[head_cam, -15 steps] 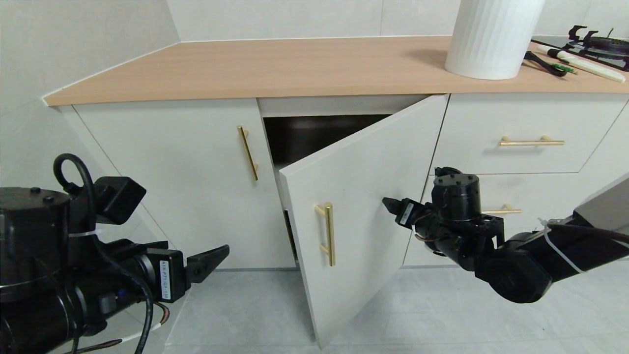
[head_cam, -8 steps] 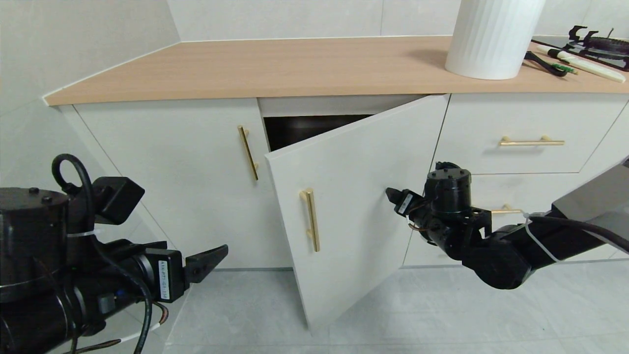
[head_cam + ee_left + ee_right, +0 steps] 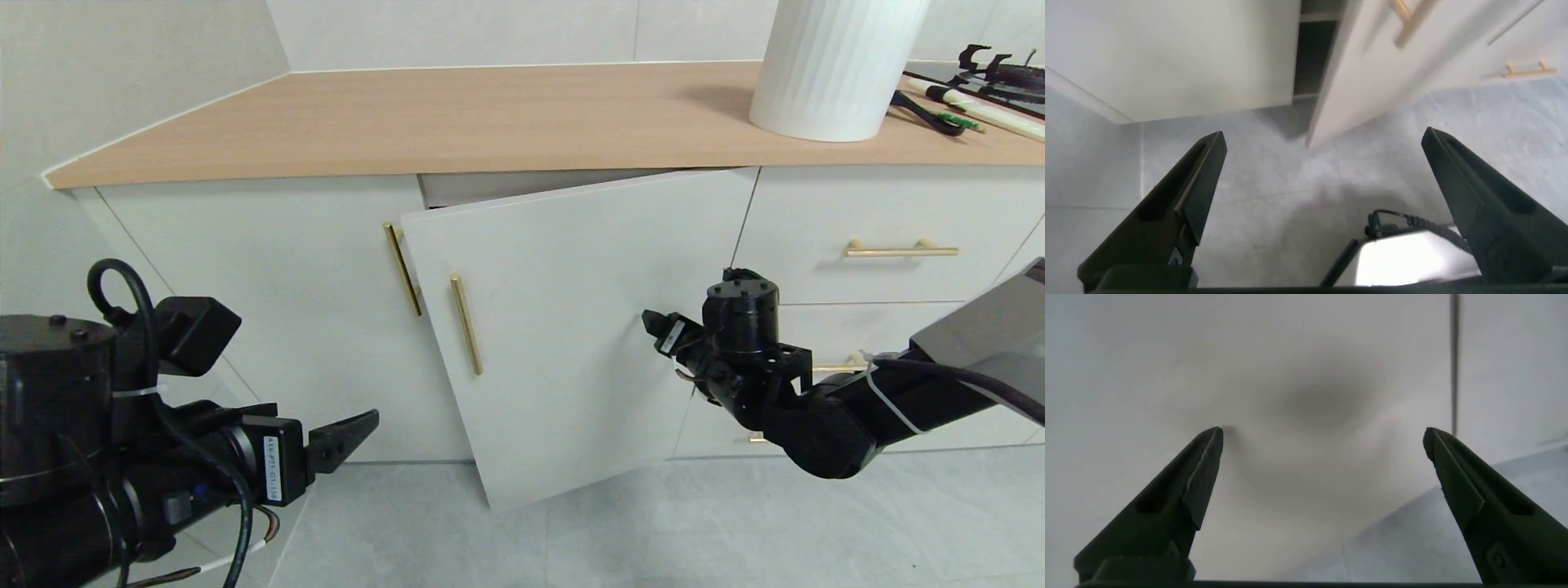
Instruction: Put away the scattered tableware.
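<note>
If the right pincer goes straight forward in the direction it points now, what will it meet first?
The white cabinet door. Its flat face lies right ahead of the open right pincer, well aside from the gold handle. The pincer looks very near it, perhaps touching; depth is unclear.

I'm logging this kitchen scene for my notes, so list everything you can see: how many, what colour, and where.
light wooden countertop: one, tan, above the cabinets
white ribbed cylindrical container: one, on the countertop, right
long-handled utensils: at least two, black-green and cream, right of the container
shut white cabinet door: one, gold bar handle, left
ajar white cabinet door: one, gold bar handle, centre
white drawers: at least two, gold handles, right
grey tiled floor: one, below
left gripper: black, fingers open, low left above the floor
right gripper: black, fingers open, facing the ajar door
</note>
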Available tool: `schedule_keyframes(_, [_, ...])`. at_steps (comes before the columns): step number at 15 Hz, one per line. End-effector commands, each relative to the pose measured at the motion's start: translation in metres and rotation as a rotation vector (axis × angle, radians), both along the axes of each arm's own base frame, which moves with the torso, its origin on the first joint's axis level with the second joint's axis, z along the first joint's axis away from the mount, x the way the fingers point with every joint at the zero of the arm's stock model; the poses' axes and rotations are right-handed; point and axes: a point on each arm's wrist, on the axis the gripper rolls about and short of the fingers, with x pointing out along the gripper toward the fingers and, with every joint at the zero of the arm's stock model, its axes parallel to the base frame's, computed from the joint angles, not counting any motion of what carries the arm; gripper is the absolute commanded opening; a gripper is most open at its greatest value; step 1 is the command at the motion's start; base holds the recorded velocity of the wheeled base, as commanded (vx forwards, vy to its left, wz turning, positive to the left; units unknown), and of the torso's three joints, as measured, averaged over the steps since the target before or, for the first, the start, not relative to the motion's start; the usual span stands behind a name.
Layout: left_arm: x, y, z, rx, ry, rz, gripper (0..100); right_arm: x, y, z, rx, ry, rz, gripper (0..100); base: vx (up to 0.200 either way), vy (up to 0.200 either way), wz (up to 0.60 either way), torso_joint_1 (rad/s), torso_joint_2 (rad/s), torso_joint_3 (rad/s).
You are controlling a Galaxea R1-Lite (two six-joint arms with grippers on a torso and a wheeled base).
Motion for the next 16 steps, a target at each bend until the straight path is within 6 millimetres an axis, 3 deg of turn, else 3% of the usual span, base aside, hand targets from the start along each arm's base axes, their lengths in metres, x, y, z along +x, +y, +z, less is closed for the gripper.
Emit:
schedule_keyframes(1, [0.0,0.0,0.0,0.0,-0.002,0.001,100,0.006,-0.003,0.0,-0.002,-0.006,-0.032,100,0.0,0.0,0.0,0.0,0.0,0.0])
schedule_keyframes(16, [-0.001,0.0,0.0,-0.001,-0.002,0.0,100,0.048,-0.017,-0.007,-0.036,-0.064,-0.302,100,0.0,0.0,0.0,0.0,0.0,0.0])
